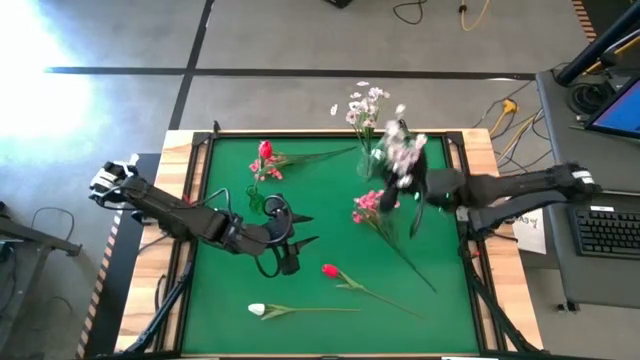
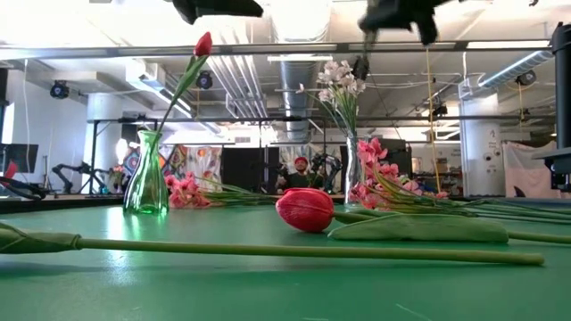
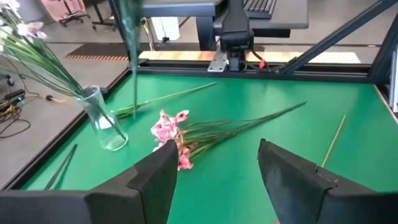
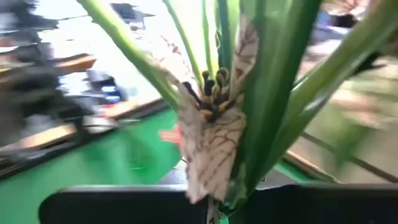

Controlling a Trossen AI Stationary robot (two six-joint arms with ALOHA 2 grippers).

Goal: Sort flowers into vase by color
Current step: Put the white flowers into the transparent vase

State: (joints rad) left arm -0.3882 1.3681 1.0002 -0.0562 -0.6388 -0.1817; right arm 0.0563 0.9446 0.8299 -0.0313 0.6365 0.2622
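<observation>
My right gripper point(image 1: 418, 186) is shut on a pale-blossomed flower point(image 1: 403, 150), held in the air beside the clear vase point(image 1: 370, 162). That vase holds white sprays point(image 1: 366, 104). My left gripper point(image 1: 290, 246) hovers open over the table's middle left, nothing between its fingers point(image 3: 155, 180). Just behind it stands a green vase point(image 1: 255, 200) holding a red tulip point(image 2: 203, 45). Pink flowers point(image 1: 368, 206), a red tulip point(image 1: 330, 270) and a white bud point(image 1: 257, 311) lie flat on the green table point(image 1: 220, 300). My right gripper pinches the flower's green stems point(image 4: 252, 155) between its two fingers, just below a pale veined blossom point(image 4: 211, 143). The fingers come roughly level from the table's right. The flower is lifted clear of the table, and its stem point(image 3: 132, 74) hangs below the hold.
Another pink flower point(image 1: 277, 160) lies by the green vase, its stem running toward the clear vase. A desk with a keyboard point(image 1: 610, 230) stands beyond the table's right edge. Bare green surface lies at the near right.
</observation>
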